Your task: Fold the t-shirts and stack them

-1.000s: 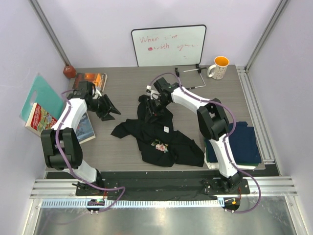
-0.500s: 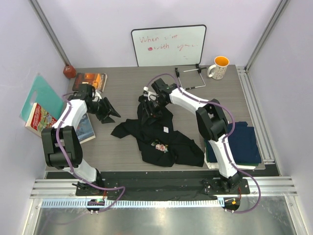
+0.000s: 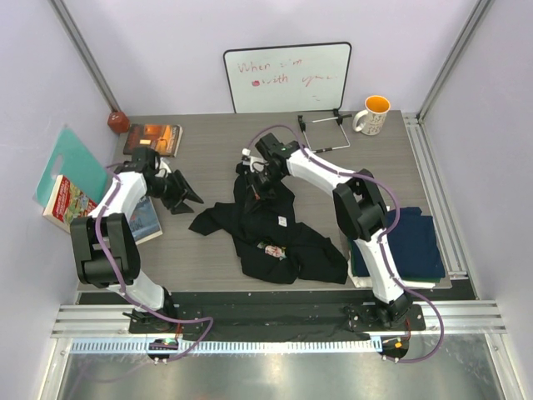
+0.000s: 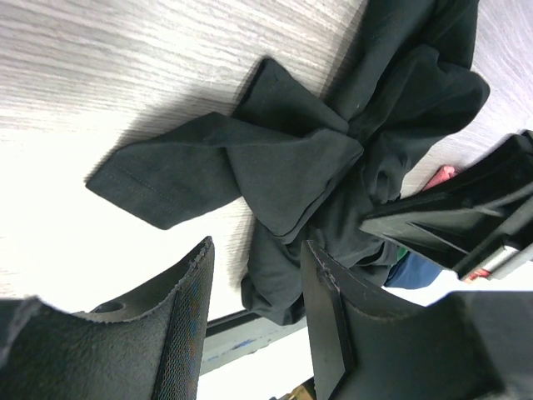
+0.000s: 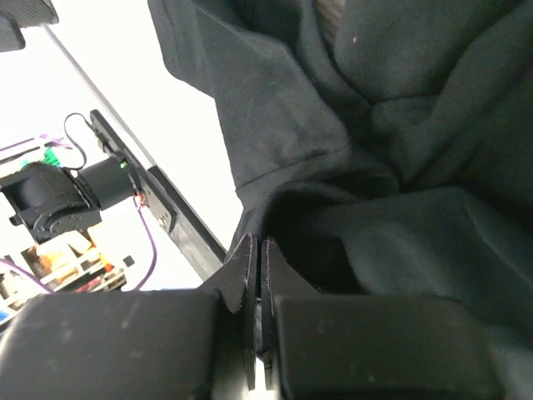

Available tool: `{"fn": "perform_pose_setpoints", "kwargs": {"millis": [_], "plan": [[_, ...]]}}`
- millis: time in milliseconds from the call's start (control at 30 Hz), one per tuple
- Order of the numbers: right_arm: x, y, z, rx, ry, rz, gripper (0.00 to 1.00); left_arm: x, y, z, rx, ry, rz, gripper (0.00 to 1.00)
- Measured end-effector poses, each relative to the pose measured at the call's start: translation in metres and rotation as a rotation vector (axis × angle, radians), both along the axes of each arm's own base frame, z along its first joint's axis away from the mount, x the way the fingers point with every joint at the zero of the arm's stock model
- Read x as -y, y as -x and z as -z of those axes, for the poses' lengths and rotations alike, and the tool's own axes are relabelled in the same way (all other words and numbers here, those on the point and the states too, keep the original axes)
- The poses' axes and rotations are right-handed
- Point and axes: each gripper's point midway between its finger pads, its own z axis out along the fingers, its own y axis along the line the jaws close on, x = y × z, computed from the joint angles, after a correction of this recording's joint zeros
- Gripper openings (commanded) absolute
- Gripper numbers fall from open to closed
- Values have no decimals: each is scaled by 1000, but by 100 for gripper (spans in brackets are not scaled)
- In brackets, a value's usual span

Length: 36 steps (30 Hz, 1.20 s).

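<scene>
- My right hand (image 3: 256, 177) is clamped fully closed, its tips nosed into the middle of the crumpled black cloth t-shirt (image 3: 279, 237). I can't tell whether any cloth is pinched.
- That shirt sprawls across the middle of the grey wood-grain bench (image 3: 208, 146), reaching toward the near edge.
- My left hand (image 3: 188, 192) is open and empty, nearer the left edge, just clear of a sleeve.
- The folded navy t-shirt (image 3: 416, 242) sits at the near right corner.

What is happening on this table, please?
Two robot arms are working on a crumpled black shirt lying in the middle of the table. The right gripper is shut at the shirt's middle; the left gripper is open near a sleeve, holding nothing. A folded navy shirt lies at the right.
</scene>
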Motion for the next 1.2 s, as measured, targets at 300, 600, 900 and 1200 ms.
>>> {"fn": "perform_pose_setpoints", "kwargs": {"millis": [300, 600, 900, 1200], "plan": [[-10, -69, -131, 282, -115, 111, 1, -1, -14, -8, 33, 16, -44, 48], [46, -76, -302, 583, -307, 304, 1, 4, -46, -33, 144, 78, -93, 48], [97, -23, -386, 792, -356, 394, 1, 6, -50, -49, 223, 79, -102, 49], [217, -52, -390, 921, -99, 793, 1, 10, -24, -34, 172, 77, -86, 49]]}}
